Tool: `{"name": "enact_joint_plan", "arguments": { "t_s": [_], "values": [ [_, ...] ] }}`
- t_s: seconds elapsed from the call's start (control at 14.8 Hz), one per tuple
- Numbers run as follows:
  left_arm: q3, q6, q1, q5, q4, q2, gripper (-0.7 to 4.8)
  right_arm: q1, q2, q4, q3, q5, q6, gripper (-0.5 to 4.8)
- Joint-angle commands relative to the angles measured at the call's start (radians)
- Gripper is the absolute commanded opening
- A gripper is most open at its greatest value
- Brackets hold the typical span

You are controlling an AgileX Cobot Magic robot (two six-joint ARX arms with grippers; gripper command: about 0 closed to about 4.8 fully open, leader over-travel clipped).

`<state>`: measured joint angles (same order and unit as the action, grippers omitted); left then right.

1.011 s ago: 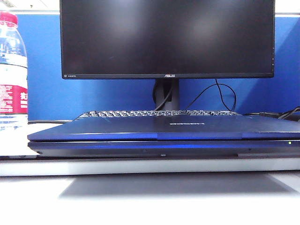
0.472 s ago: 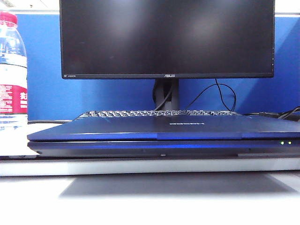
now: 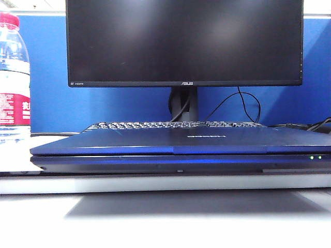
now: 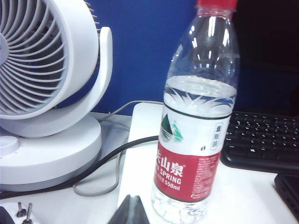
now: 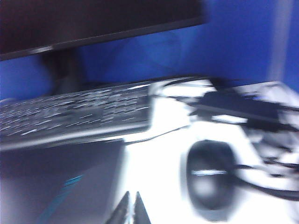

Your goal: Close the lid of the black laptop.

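Observation:
The black laptop (image 3: 155, 164) lies across the middle of the exterior view with its lid (image 3: 170, 139) flat down on the base and two green lights (image 3: 315, 157) on its front edge. Neither gripper shows in that view. In the right wrist view, which is blurred, my right gripper (image 5: 131, 205) hangs shut and empty over the white desk, just beside the lid's corner (image 5: 56, 182). My left gripper (image 4: 132, 205) is shut on nothing, low over the desk next to a water bottle (image 4: 196, 121).
A black ASUS monitor (image 3: 183, 41) on a stand and a black keyboard (image 3: 176, 124) sit behind the laptop. The bottle (image 3: 13, 77) stands left of the laptop, beside a white fan (image 4: 42, 70) with cables. A dark mouse (image 5: 210, 172) and cables lie right of the laptop.
The laptop stays flat and still. A second green light has come on at the front edge's right end.

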<state>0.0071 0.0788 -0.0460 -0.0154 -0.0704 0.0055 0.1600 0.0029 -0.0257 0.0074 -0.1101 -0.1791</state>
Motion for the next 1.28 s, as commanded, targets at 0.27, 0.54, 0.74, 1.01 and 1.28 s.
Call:
{"name": "enact_joint_plan", "arguments": {
  "t_s": [0.27,0.54,0.74,1.01,1.28],
  "values": [
    [0.0,0.001,-0.001,0.0,-0.013,-0.002,-0.03,-0.027,-0.002,-0.003,-0.007,-0.001,-0.003,-0.06],
    [0.0,0.001,-0.001,0.0,-0.013,-0.002,-0.03,-0.046,-0.002,0.003,-0.007,0.0,0.0,-0.06],
    [0.0,0.001,-0.001,0.0,-0.013,-0.002,-0.03,-0.073,-0.002,0.008,-0.007,0.0,-0.001,-0.05],
    [0.0,0.001,-0.001,0.0,-0.013,-0.002,-0.03,-0.073,-0.002,0.007,-0.007,0.0,-0.004,-0.06],
    [0.0,0.001,-0.001,0.0,-0.013,-0.002,-0.03,-0.073,-0.002,0.007,-0.007,0.0,-0.004,-0.06]
  ]
}}
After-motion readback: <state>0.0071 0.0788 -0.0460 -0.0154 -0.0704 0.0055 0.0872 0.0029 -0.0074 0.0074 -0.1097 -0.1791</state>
